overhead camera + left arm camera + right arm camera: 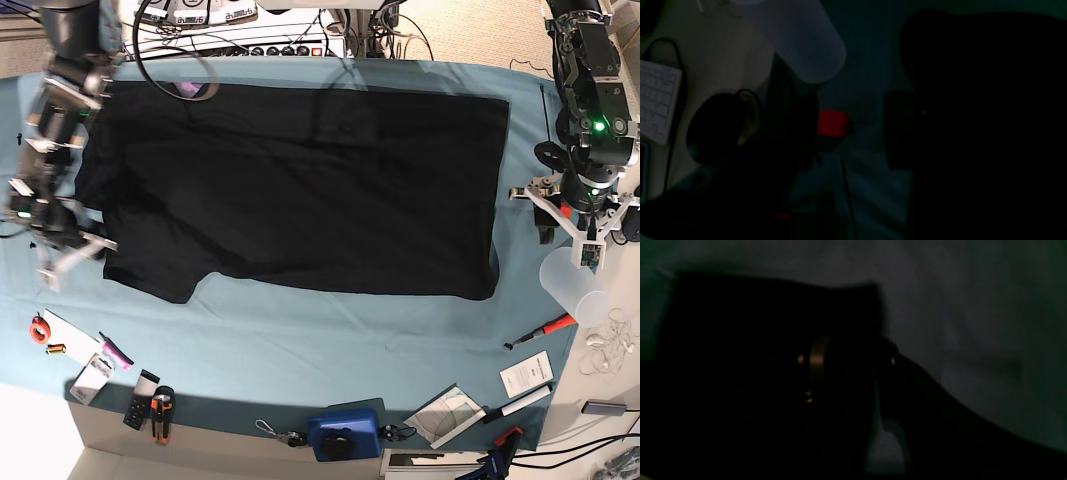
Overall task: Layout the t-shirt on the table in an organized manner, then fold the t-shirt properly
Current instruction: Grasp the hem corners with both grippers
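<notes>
The table (300,330), draped in teal cloth, fills the overhead view, and the black t-shirt (300,185) lies spread across its far half, plain side up, hem toward the right edge, one sleeve pointing at the near-left corner. It looks flat and squared, so I judge the laying-out nearly done and the folding yet to begin.

Now the arms. The right arm hangs over the left edge, its right gripper (68,258) just off the sleeve, with two black fingers showing apart and nothing between them; a sensible spot for taking that sleeve. The left gripper (588,238) hovers off the right edge, well clear of the hem, beside a translucent plastic cup (573,282). Both wrist views are very dark, but its jaws stand partly apart.

Smaller items line the near edge: a blue tool (343,432), papers (527,373), a red-tipped pen (545,329), cutters (161,410), all parked away from the cloth so the fold area stays free.
</notes>
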